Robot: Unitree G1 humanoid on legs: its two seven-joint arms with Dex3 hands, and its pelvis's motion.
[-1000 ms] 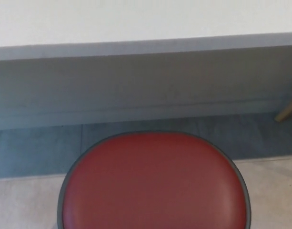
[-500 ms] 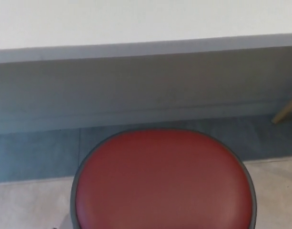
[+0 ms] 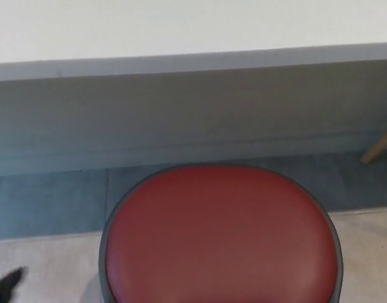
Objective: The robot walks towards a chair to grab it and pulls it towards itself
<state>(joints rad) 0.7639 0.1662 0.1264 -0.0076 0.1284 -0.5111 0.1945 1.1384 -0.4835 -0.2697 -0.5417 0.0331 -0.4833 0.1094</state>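
The chair's round red seat (image 3: pixel 221 237) with a dark grey rim fills the lower middle of the head view, and its lower part is cut off by the picture's edge. A small black tip of my left hand (image 3: pixel 7 285) shows at the bottom left corner, left of the seat and apart from it. Too little of this hand shows to tell how it stands. My right hand is out of the picture.
A white table top with a grey front edge runs across behind the chair. Grey floor (image 3: pixel 48 202) meets a pale floor area (image 3: pixel 48 259) around the seat. A wooden leg (image 3: pixel 377 149) slants in at the right edge.
The seat now sits a little further right and higher in the picture, while the table has hardly shifted. The black tip of my left hand has come in at the bottom left.
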